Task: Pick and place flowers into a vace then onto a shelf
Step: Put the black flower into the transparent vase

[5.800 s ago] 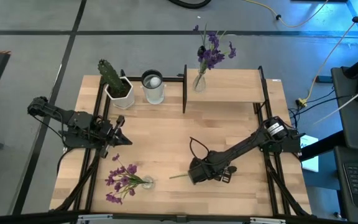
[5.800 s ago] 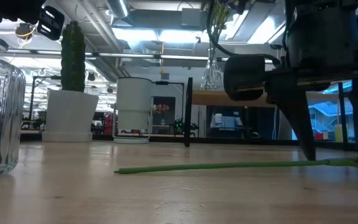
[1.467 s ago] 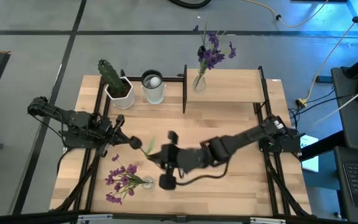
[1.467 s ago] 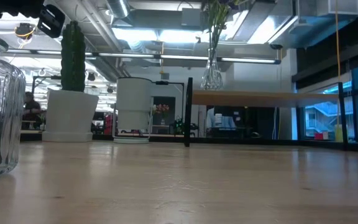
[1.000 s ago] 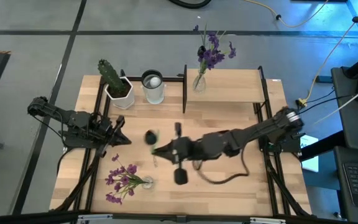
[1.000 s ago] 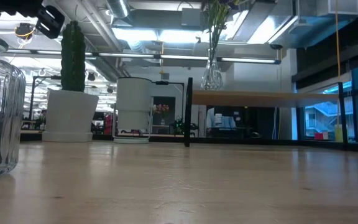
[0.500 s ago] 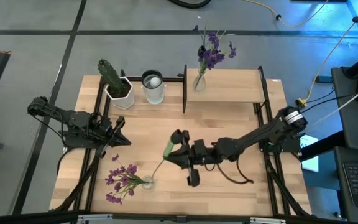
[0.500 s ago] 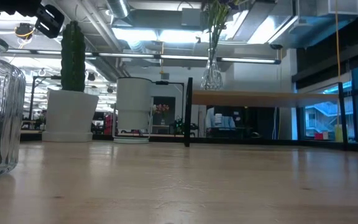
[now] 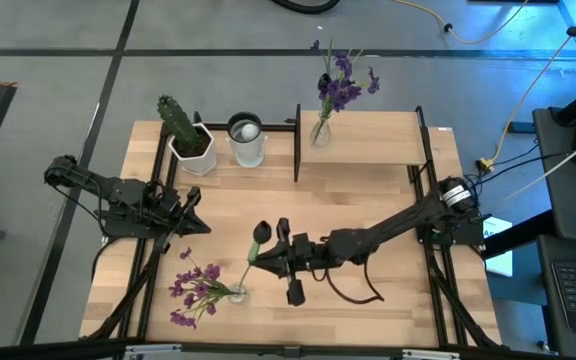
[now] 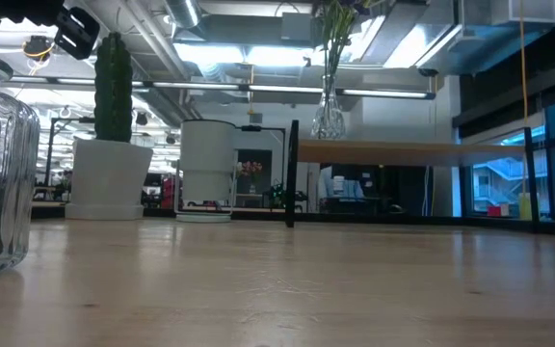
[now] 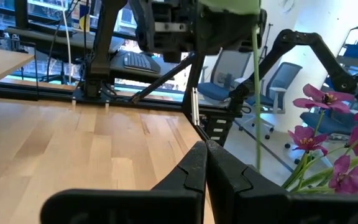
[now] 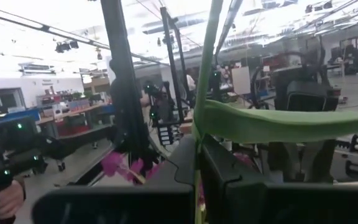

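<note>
At the frame's left the left hand point(image 9: 190, 225) waits closed. Lower left on the table point(image 9: 368, 200), a glass vase point(image 9: 236, 293) holds pink flowers point(image 9: 196, 288). The right hand point(image 9: 260, 257), at centre, grips a green stem point(image 9: 249, 267) reaching into it. Upper centre, the shelf point(image 9: 368, 140) carries violet flowers point(image 9: 342, 88) in a glass bottle point(image 9: 320, 131). The low view shows part of the left hand, not the right.

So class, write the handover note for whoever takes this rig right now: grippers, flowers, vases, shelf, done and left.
Right gripper: shut on a green stem, its lower end at the glass vase of pink flowers near the table's front left.
Left gripper: shut, empty, waiting at the left edge.
Done: violet flowers in their vase stand on the shelf.
Left: seat the stem, move the pink vase to the shelf.
</note>
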Controlling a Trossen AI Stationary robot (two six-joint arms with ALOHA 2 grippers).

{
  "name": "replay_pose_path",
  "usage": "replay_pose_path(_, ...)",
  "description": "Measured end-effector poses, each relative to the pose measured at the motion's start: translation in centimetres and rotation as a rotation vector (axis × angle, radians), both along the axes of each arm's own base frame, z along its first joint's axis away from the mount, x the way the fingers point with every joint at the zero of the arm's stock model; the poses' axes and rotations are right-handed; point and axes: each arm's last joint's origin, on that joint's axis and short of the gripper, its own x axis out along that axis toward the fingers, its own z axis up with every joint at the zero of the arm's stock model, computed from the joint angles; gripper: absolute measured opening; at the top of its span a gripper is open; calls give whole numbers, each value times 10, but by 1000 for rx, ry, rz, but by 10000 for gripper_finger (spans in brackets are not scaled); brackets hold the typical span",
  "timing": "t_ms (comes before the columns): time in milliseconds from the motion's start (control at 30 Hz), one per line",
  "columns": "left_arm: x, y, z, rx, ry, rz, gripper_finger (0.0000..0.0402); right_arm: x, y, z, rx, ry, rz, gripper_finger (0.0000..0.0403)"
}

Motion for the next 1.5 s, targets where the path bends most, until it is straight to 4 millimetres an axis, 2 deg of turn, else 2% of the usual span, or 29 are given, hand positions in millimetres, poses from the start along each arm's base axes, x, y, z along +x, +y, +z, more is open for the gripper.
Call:
replay_pose_path(333, 0, 0, 0, 0, 0, 2, 5, 8, 4, -20, -17, 43, 1, 5)
replay_pose_path(800, 0, 0, 0, 0, 1, 2, 5, 11, 2, -16, -23, 40, -8, 5)
replay_pose_path(1067, 0, 0, 0, 0, 0, -2, 4, 32, 10, -16, -115, 140, -18, 5)
replay_pose_path(1200, 0, 0, 0, 0, 0, -2, 4, 34, 11, -11, -125, 148, -19, 5)
replay_pose_path(1500, 0, 0, 0, 0, 1, -2, 4, 36, 11, -17, -123, 169, -38, 5)
